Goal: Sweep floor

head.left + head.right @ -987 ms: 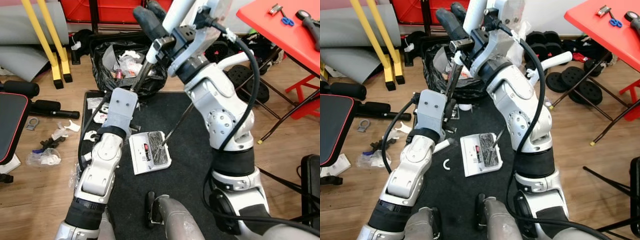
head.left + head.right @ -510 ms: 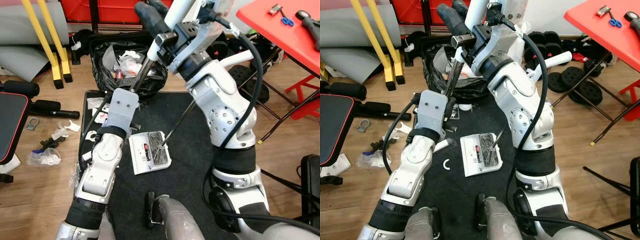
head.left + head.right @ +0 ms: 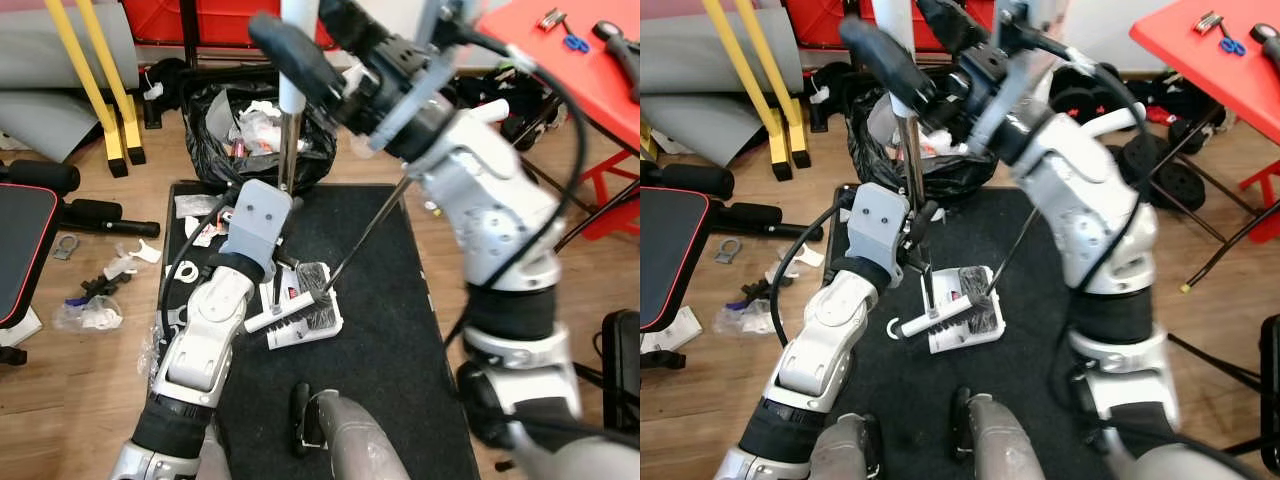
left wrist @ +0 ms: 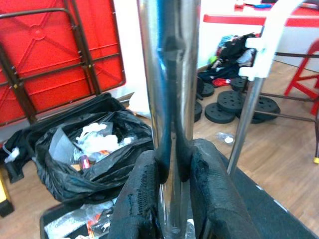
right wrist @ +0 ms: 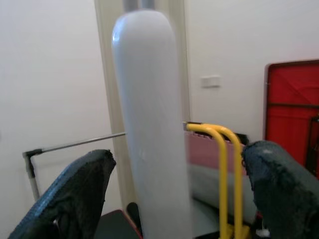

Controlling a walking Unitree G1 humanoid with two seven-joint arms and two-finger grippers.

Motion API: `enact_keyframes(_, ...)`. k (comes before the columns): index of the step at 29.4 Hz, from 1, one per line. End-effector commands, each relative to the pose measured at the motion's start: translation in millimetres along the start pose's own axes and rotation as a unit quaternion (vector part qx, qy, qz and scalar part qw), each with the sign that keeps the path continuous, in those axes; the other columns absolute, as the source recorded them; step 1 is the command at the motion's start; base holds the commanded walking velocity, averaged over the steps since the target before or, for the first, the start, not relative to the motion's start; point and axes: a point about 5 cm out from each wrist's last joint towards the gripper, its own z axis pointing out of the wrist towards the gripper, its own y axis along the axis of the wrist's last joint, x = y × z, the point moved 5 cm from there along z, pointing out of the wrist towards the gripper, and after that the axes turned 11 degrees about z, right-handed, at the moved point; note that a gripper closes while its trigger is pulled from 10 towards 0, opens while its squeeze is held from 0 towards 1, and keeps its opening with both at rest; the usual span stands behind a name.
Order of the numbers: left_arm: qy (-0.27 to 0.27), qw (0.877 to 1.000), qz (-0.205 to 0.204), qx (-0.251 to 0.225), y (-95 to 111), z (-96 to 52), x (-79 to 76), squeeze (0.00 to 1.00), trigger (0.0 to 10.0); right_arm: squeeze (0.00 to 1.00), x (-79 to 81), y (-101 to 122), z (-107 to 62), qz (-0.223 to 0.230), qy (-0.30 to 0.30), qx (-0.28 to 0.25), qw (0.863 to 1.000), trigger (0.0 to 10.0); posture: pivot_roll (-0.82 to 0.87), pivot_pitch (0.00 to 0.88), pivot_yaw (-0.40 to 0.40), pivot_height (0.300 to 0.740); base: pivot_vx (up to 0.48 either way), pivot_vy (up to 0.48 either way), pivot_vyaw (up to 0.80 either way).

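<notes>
I hold a broom by its metal pole (image 3: 288, 150). My left gripper (image 4: 172, 154) is shut on the pole well above the black mat (image 3: 390, 340). The broom's white upper grip (image 5: 149, 124) stands between the spread fingers of my open right gripper (image 3: 292, 22), raised high over the trash bag. The broom's white head (image 3: 283, 316) lies across a white dustpan (image 3: 318, 322) that holds dark debris. A thin dark rod (image 3: 365, 235) rises from the dustpan toward my right arm.
An open black trash bag (image 3: 255, 130) full of rubbish sits beyond the mat. Scraps and plastic (image 3: 100, 300) litter the wood floor to the left, near a black bench (image 3: 20, 250). A red table (image 3: 570, 50) and weight plates (image 3: 1160, 150) stand to the right.
The pole has swung from a tilt to nearly upright, with my right gripper carried right. The broom head now lies across the dustpan's near edge.
</notes>
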Motion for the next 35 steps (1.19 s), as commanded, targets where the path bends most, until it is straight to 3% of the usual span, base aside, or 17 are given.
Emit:
enact_keyframes(1, -0.020, 0.999, 0.004, -0.025, 7, -0.3, -6.5, 0.00, 0.0, 0.00, 10.6, 4, -5.8, -0.005, 0.053, 0.023, 0.998, 10.0, -0.15, 0.151, -0.165, 0.740, 0.000, 0.000, 0.00)
enact_keyframes(10, -0.054, 0.998, 0.017, -0.040, 10, -1.3, -15.4, 0.00, 0.0, 0.00, 18.6, 18, -18.9, -0.005, 0.141, 0.076, 0.987, 10.0, -0.15, 0.151, -0.158, 0.740, 0.000, 0.000, 0.00)
enact_keyframes(13, -0.104, 0.992, 0.032, -0.062, 16, -4.7, -29.3, 0.00, 0.0, 0.00, 18.1, 14, -27.1, -0.030, 0.181, 0.133, 0.974, 10.0, -0.15, 0.149, -0.159, 0.740, 0.000, 0.000, 0.00)
enact_keyframes(14, -0.104, 0.992, 0.032, -0.062, 16, -4.7, -29.3, 0.00, 0.0, 0.00, 18.1, 14, -27.1, -0.030, 0.181, 0.133, 0.974, 10.0, -0.15, 0.149, -0.159, 0.740, 0.000, 0.000, 0.00)
enact_keyframes(15, -0.125, 0.989, 0.039, -0.070, 18, -7.1, -34.3, 0.00, 0.7, 0.00, 15.6, 13, -30.2, -0.033, 0.189, 0.147, 0.970, 10.0, -0.15, 0.149, -0.159, 0.740, 0.000, 0.000, 0.00)
enact_keyframes(19, -0.169, 0.981, 0.037, -0.092, 24, -14.0, -43.0, 0.00, 0.6, 0.00, 11.3, 15, -37.1, -0.038, 0.210, 0.175, 0.961, 10.0, -0.15, 0.149, -0.163, 0.740, 0.000, 0.000, 0.00)
enact_keyframes(20, -0.178, 0.978, 0.039, -0.098, 26, -15.7, -44.5, 0.00, 2.7, 0.00, 11.0, 16, -38.9, -0.036, 0.218, 0.180, 0.959, 10.0, -0.15, 0.149, -0.165, 0.740, 0.000, 0.000, 0.00)
enact_keyframes(21, -0.184, 0.977, 0.041, -0.100, 27, -16.8, -45.4, 0.00, 2.7, 0.00, 10.9, 16, -40.0, -0.035, 0.222, 0.183, 0.957, 10.0, -0.15, 0.149, -0.165, 0.740, 0.000, 0.000, 0.00)
enact_keyframes(22, -0.187, 0.976, 0.043, -0.102, 27, -17.3, -45.8, 0.00, 3.8, 0.00, 10.9, 17, -40.6, -0.034, 0.225, 0.185, 0.956, 10.0, -0.15, 0.149, -0.165, 0.740, 0.000, 0.000, 0.00)
enact_keyframes(27, -0.218, 0.968, 0.058, -0.113, 30, -23.0, -55.9, 0.00, 4.8, 0.00, 10.9, 17, -40.6, -0.031, 0.241, 0.200, 0.949, 10.0, -0.15, 0.149, -0.169, 0.740, 0.000, 0.000, 0.00)
enact_keyframes(29, -0.223, 0.966, 0.061, -0.114, 30, -23.7, -59.4, 0.00, 4.8, 0.00, 15.2, 16, -40.3, -0.025, 0.259, 0.205, 0.943, 9.5, -0.15, 0.149, -0.169, 0.740, 0.000, 0.000, 0.00)
enact_keyframes(30, -0.225, 0.966, 0.063, -0.114, 30, -24.0, -60.9, 0.00, 4.9, 0.00, 16.8, 15, -40.0, -0.022, 0.265, 0.208, 0.941, 0.0, -0.15, 0.149, -0.170, 0.740, 0.000, 0.000, 0.00)
enact_keyframes(35, -0.233, 0.963, 0.065, -0.118, 30, -24.5, -61.4, 0.00, 4.9, 0.00, 17.8, 12, -40.3, -0.018, 0.272, 0.220, 0.937, 0.0, -0.15, 0.149, -0.170, 0.740, 0.000, 0.000, 0.00)
